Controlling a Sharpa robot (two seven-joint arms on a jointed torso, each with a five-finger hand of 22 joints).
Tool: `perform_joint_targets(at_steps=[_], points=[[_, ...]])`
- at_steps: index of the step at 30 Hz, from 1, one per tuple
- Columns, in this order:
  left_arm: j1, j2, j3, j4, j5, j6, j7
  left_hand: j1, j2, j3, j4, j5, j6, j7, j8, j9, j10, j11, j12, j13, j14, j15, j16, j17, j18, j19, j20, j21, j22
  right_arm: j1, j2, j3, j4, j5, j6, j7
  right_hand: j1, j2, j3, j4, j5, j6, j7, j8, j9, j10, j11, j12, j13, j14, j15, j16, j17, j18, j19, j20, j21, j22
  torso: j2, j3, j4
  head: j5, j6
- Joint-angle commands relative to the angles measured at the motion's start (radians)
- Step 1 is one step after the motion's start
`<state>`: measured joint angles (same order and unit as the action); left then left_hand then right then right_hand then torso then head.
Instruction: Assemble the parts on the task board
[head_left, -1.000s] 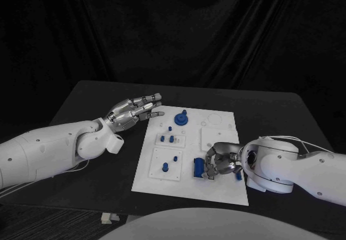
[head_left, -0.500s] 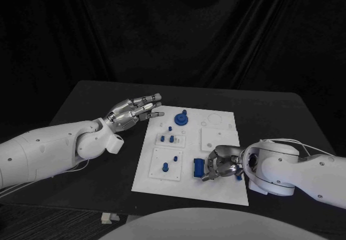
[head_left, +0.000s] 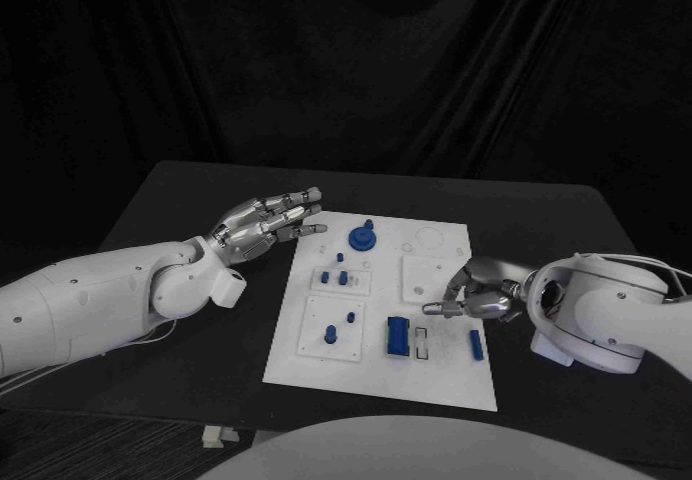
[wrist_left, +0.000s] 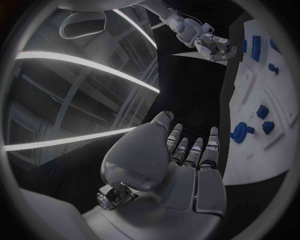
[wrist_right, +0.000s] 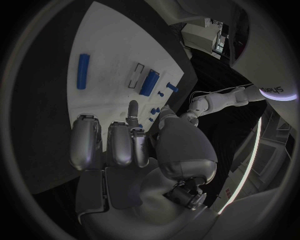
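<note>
The right robot hand (head_left: 480, 297), empty with fingers loosely apart, hovers over the task board (head_left: 440, 385); the loose blue bar (head_left: 476, 343) lies just nearer the robot, long axis pointing away, far from the open left robot hand (head_left: 268, 224).

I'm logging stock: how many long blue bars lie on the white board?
2: a wide bar at the front middle of the board, and a slim bar to its right. None seems hidden.

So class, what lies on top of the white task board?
On the task board lie small blue parts, including a block and a bar. The right hand covers a patch near its right edge.
</note>
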<state>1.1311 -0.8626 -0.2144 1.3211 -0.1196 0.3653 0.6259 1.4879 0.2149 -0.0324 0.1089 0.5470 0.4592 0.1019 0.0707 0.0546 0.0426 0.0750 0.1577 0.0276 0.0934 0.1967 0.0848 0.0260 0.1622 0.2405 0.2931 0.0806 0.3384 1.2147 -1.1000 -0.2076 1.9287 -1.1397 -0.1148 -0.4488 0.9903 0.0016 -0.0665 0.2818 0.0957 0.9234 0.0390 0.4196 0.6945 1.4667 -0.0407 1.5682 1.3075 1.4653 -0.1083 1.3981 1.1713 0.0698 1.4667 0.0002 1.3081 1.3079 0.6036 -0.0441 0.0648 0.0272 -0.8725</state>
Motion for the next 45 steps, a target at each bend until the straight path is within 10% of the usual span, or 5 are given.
perform_joint_targets(at_steps=[1,6,10,28,45], points=[[-0.001,0.003,0.001,0.000,0.007,0.007,0.007,-0.007,0.000,0.008,0.001,0.003,0.000,0.005,0.003,-0.001,-0.001,0.005,0.002,0.000,0.000,0.008,0.006,0.002,-0.002,0.006,-0.002,0.004,0.000,0.019,-0.021,0.000,0.002,0.000,0.011,-0.022,0.008,0.012,0.003,-0.003,0.078,0.029,0.003,-0.050,-0.050,0.104,0.007,0.003,0.263,0.045,0.010,0.005,0.003,-0.013,0.030,0.011,0.007,0.187,-0.001,-0.0004,0.0005,-0.005,0.000],[-0.001,0.005,0.001,-0.001,0.007,0.007,0.006,-0.008,-0.001,0.009,0.000,0.003,0.003,0.006,0.004,0.000,0.000,0.005,0.004,0.001,0.001,0.008,0.006,0.002,-0.002,0.006,-0.002,0.004,0.000,0.034,-0.037,-0.001,-0.022,-0.085,0.061,-0.074,0.062,0.007,0.018,-0.039,0.236,0.065,0.004,-0.100,-0.100,0.104,0.008,0.003,0.263,0.046,0.011,0.009,0.008,-0.014,0.032,0.011,0.016,0.189,-0.002,-0.0010,0.0003,-0.006,0.000],[-0.001,0.005,0.001,-0.002,0.007,0.007,0.007,-0.008,-0.001,0.009,0.000,0.003,0.003,0.006,0.004,0.000,0.000,0.005,0.004,0.001,0.001,0.008,0.006,0.002,-0.002,0.006,-0.002,0.004,0.000,0.028,-0.040,-0.001,-0.046,-0.186,0.107,-0.122,0.108,0.004,0.035,-0.073,0.244,0.085,0.002,-0.120,-0.119,0.104,0.007,0.003,0.263,0.045,0.010,0.008,0.004,-0.015,0.032,0.011,0.019,0.190,-0.003,-0.0024,0.0021,-0.007,0.000],[-0.004,0.003,0.001,-0.006,0.007,0.010,0.007,-0.008,-0.002,0.010,-0.001,0.003,0.003,0.007,0.005,0.000,0.001,0.006,0.004,0.001,0.000,0.008,0.006,0.002,-0.003,0.007,-0.002,0.004,0.000,-0.034,-0.044,-0.001,-0.053,-0.254,0.110,-0.140,0.131,0.004,0.048,-0.099,0.159,0.193,-0.007,-0.192,-0.203,0.104,0.000,0.003,0.263,0.046,0.005,0.013,0.010,-0.017,0.037,0.008,0.034,0.194,0.001,0.0001,0.0001,-0.014,0.000],[-0.007,0.003,0.001,-0.007,0.007,0.013,0.004,-0.009,-0.002,0.011,-0.002,0.003,0.002,0.007,0.005,0.000,0.000,0.007,0.003,0.001,-0.001,0.008,0.006,0.001,-0.003,0.006,-0.002,0.004,-0.002,-0.069,-0.025,-0.001,-0.058,-0.255,0.125,-0.150,0.114,0.003,0.029,-0.096,0.093,0.258,-0.034,-0.146,-0.135,0.104,-0.023,0.003,0.263,0.045,-0.014,0.013,0.008,-0.017,0.036,-0.010,0.033,0.193,0.001,-0.0003,0.0004,-0.017,0.000]])
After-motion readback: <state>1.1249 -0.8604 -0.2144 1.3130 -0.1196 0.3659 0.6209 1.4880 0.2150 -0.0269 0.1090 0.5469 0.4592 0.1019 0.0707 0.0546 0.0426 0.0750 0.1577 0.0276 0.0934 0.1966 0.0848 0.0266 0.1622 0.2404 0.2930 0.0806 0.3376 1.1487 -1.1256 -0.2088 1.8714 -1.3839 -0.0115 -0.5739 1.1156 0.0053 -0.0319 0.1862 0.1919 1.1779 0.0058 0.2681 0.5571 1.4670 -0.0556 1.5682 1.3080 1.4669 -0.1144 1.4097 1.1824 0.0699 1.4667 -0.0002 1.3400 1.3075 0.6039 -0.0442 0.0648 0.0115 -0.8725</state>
